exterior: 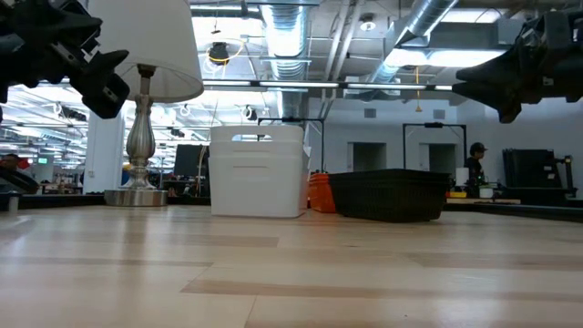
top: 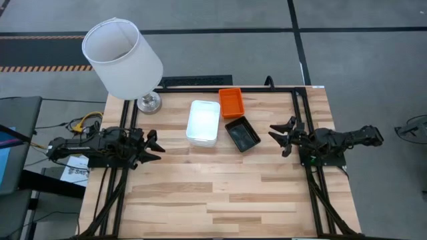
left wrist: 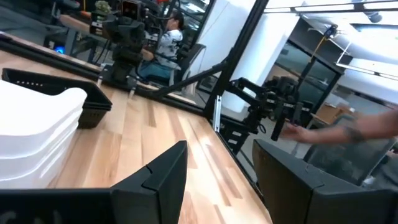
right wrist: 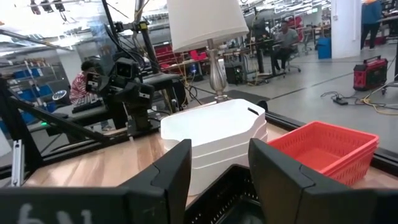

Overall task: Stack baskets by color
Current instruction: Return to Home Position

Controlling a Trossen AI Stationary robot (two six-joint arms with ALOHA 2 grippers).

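A stack of white baskets (top: 202, 122) stands on the table's far middle, with orange baskets (top: 231, 103) to its right rear and black mesh baskets (top: 242, 133) to its right; all rest on their bottoms. My left gripper (top: 155, 145) hovers open at the table's left edge, pointing level past the near side of the white stack (left wrist: 31, 134). My right gripper (top: 279, 135) hovers open at the right edge, pointing level at the black baskets (right wrist: 230, 186), with the white stack (right wrist: 214, 140) and orange baskets (right wrist: 329, 149) beyond. Nothing lies between either pair of fingers.
A lamp with a big white shade (top: 123, 57) stands on its metal foot (top: 149, 102) at the table's far left corner. A person's blurred hand (left wrist: 348, 134) shows beyond the right arm (left wrist: 273, 102). Bare wood (top: 213, 200) fills the near half of the table.
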